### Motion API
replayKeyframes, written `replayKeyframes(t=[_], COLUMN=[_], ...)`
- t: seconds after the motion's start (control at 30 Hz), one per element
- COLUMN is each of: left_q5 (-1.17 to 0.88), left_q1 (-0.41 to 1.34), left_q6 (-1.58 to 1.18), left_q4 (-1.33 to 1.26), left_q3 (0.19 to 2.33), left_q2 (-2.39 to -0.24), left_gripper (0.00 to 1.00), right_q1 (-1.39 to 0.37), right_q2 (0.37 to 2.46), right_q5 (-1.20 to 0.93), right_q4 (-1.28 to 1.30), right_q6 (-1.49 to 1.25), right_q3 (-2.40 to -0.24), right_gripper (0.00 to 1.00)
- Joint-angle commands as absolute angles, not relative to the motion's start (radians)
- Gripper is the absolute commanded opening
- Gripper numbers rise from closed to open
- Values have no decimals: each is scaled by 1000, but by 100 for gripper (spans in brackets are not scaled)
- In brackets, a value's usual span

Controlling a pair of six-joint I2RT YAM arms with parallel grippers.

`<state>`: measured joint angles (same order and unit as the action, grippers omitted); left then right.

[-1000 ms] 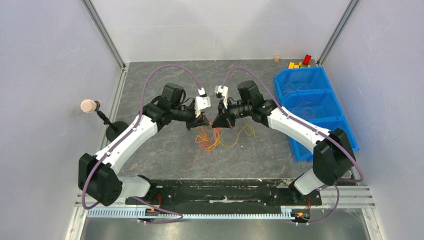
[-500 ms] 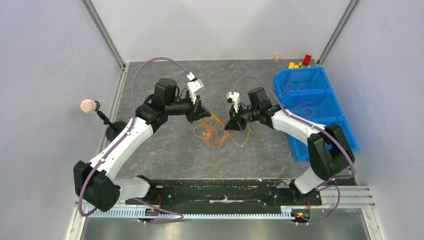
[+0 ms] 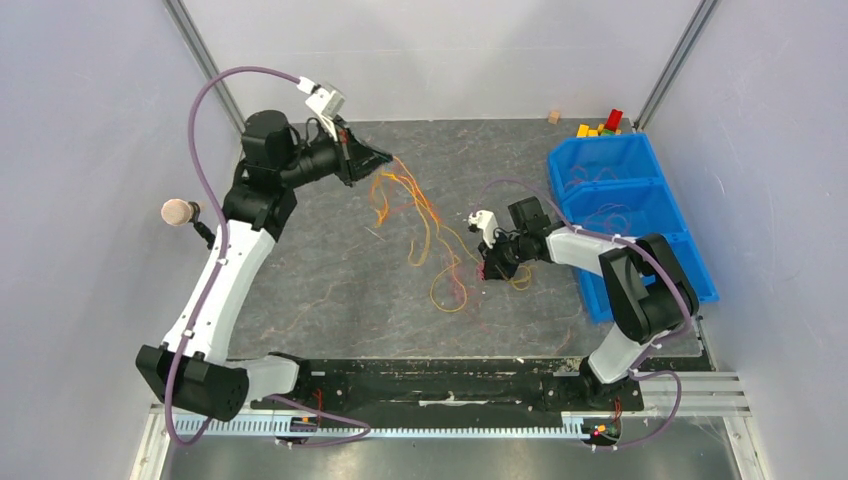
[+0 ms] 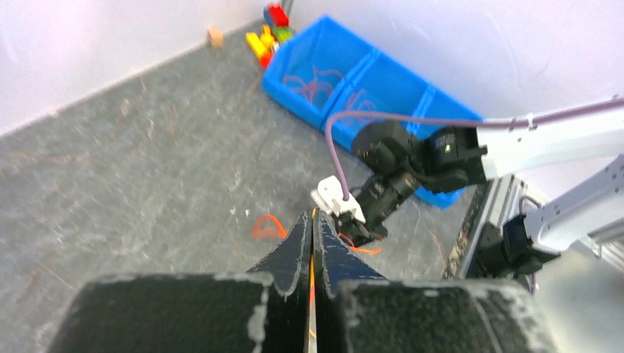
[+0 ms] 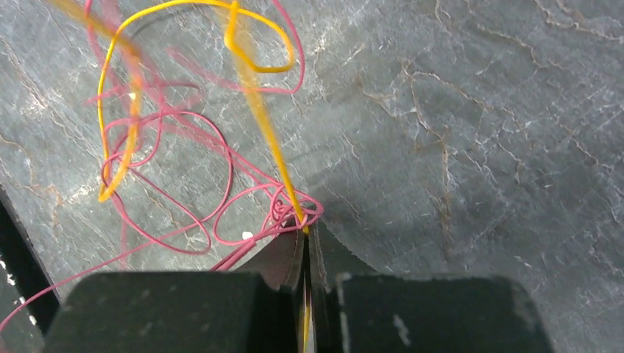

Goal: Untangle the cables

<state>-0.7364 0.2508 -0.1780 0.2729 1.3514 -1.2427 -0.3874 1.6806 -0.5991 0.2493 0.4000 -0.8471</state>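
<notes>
Thin curly cables (image 5: 261, 110) — red, yellow loops — veined grey tabletop (image 5: 478, 147).

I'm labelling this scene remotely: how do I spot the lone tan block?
Start at the blue bin on the right of the table. Beyond its far end sit bright toy blocks; the tan block lies apart to their left, the only uncoloured one.

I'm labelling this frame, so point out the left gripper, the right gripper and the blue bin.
left gripper (image 3: 387, 157), top view, between fingertips
right gripper (image 3: 487, 272), top view, between fingertips
blue bin (image 3: 600, 141), top view, far rim
</notes>
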Motion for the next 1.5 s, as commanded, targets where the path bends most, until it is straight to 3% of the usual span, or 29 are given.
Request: replayKeyframes(t=[0.0,0.1,0.3,0.33,0.53,0.77,0.83,0.93,1.03,1.47], left_q5=[-785,-804,-761,-760,-754,-756,-749,-761,-773,-733], left_q1=[221,224,233,236,264,278,279,283,282,159], left_q6=[-276,-291,-374,-380,-416,-543,-573,-614,-647,-767], left_q4=[142,151,134,131,105,49,39,11,5,-93], left_q3=[1439,1400,1285,1275,1252,1268,1277,1314,1373,1823], left_q2=[-1225,-1211,-1171,-1166,-1171,-1198,-1203,-1219,-1237,-1409], left_gripper=[2,2,2,2,2,2,2,2,2,2], right_q1=[-363,-359,-370,-379,-469,-622,-640,-653,-652,-596], right_q2=[1678,1591,1420,1419,1416,1576,1625,1683,1717,1713], right_q5=[-553,-705,-792,-792,-698,-653,-646,-596,-558,-566], right_q4=[384,426,160,129,-318,-498,-530,-498,-448,-271], right_q6=[465,387,7,-62,-402,-353,-326,-269,-211,-9], right_q3=[-871,-962,-1110,-1143,-1199,-1297,-1307,-1289,-1219,-844], right_gripper=[5,42,87,90,88,88,76,39,20,23])
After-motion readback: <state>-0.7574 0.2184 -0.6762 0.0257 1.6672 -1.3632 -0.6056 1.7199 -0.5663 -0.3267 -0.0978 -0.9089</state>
